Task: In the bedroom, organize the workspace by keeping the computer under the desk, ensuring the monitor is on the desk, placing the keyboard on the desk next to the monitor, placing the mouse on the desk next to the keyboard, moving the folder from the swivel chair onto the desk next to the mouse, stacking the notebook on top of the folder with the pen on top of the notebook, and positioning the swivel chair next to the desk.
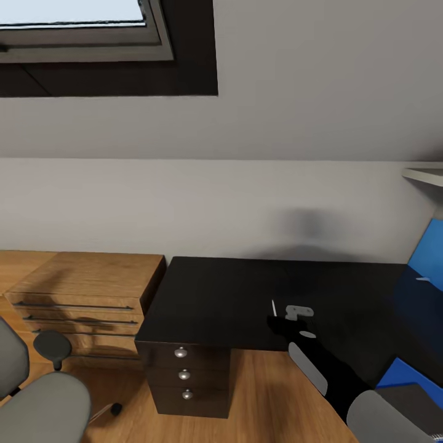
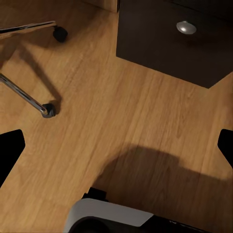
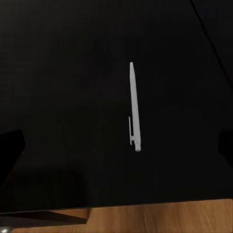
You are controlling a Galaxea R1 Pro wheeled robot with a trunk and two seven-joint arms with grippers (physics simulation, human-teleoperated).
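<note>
The right gripper (image 1: pixel 294 314) is hovering over the front part of the black top of the desk (image 1: pixel 234 295), its arm reaching in from the lower right of the head view. In the right wrist view its two fingertips (image 3: pixel 10 150) are showing at opposite edges of the frame, spread wide apart with nothing between them. The pen (image 3: pixel 134 107) is lying flat on the desk top directly under this gripper, near the front edge of the desk, not touching either finger; in the head view it is appearing as a thin white sliver (image 1: pixel 274 307) just beside the gripper. The left gripper (image 2: pixel 116 145) is pointing down at the wood floor (image 2: pixel 121 121), its fingertips also spread wide and holding nothing. The swivel chair (image 1: pixel 43 400) is standing at the lower left of the head view, beside a light wood cabinet (image 1: pixel 80 289); its wheeled base (image 2: pixel 29 97) is showing in the left wrist view near the dark drawers (image 1: pixel 184 372) of the desk. The blue back panel (image 1: pixel 431 252) is rising at the right end of the desk.
</note>
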